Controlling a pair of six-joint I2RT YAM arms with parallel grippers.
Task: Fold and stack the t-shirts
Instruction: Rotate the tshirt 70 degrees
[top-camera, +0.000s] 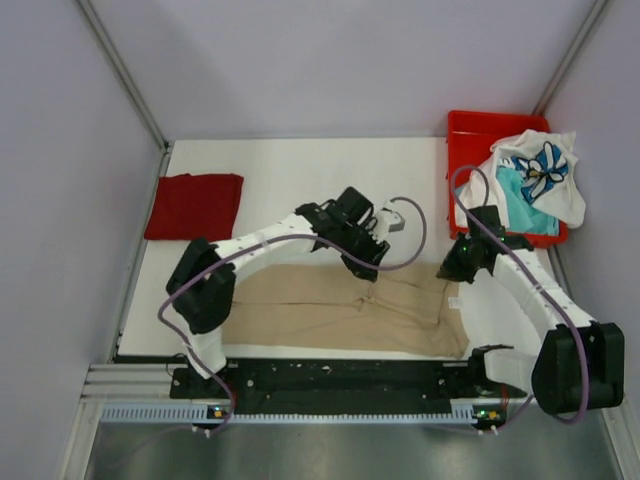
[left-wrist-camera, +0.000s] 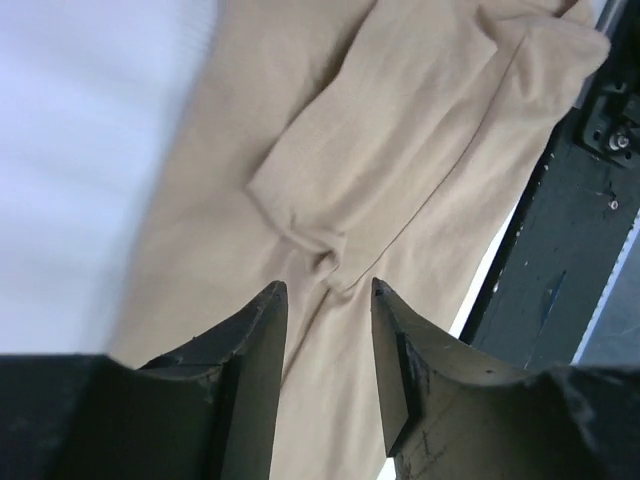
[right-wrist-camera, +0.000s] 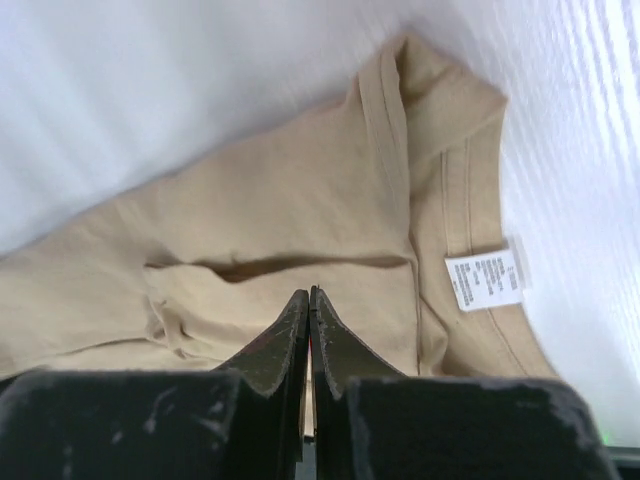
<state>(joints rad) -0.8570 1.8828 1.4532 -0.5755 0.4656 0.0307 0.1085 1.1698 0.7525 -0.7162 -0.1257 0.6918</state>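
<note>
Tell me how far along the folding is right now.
Done: the dark red t-shirt lies folded at the far left. In hand: the tan trousers, partly folded, with the left hand open and the right hand shut over them. Left: the white printed t-shirt and teal t-shirt in the red bin.

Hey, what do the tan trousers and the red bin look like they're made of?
Tan trousers: soft matte knit cloth, possibly cotton jersey. It creases and folds limply, with stitched hems and a sewn-in white label. Red bin: rigid moulded plastic by its look, with straight walls, a crisp rim and smooth, even colour.
</note>
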